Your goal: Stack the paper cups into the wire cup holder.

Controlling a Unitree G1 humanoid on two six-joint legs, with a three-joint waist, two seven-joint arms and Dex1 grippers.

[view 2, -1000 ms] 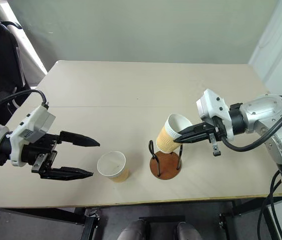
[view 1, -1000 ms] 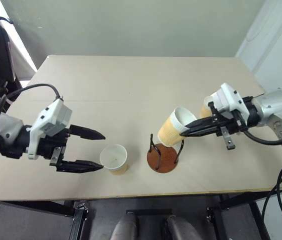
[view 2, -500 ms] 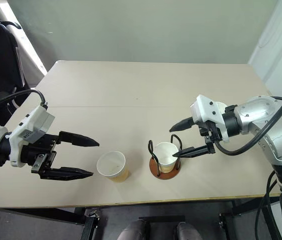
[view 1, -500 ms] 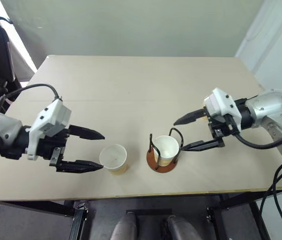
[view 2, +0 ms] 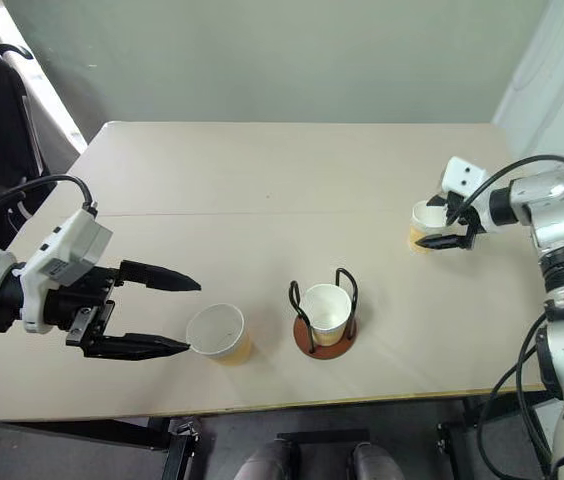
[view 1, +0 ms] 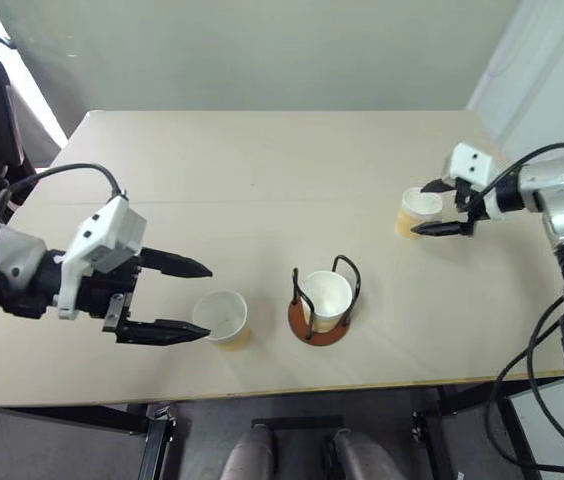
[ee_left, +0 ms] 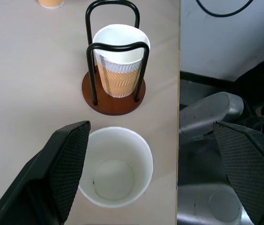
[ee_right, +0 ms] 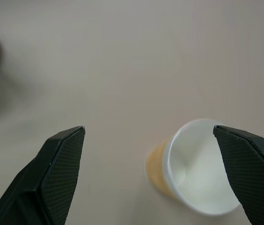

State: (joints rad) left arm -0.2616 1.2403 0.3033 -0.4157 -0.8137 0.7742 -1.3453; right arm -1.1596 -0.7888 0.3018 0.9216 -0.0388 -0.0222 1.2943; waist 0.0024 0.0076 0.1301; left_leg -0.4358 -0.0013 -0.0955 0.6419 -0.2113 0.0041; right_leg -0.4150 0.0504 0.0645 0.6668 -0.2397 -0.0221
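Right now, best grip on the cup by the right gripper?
Probably pinch the cup across its upper wall just under the rim, approaching level from the robot's right. It stands upright, mouth up, apart from everything, and the open right gripper already faces it.

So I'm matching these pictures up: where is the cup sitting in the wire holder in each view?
Left eye view: cup in the wire cup holder, near the table's front edge, centre.
Right eye view: same place.
Left wrist view: beyond the loose cup.
Right wrist view: cannot tell.
Shared landmark: reddish-brown base.
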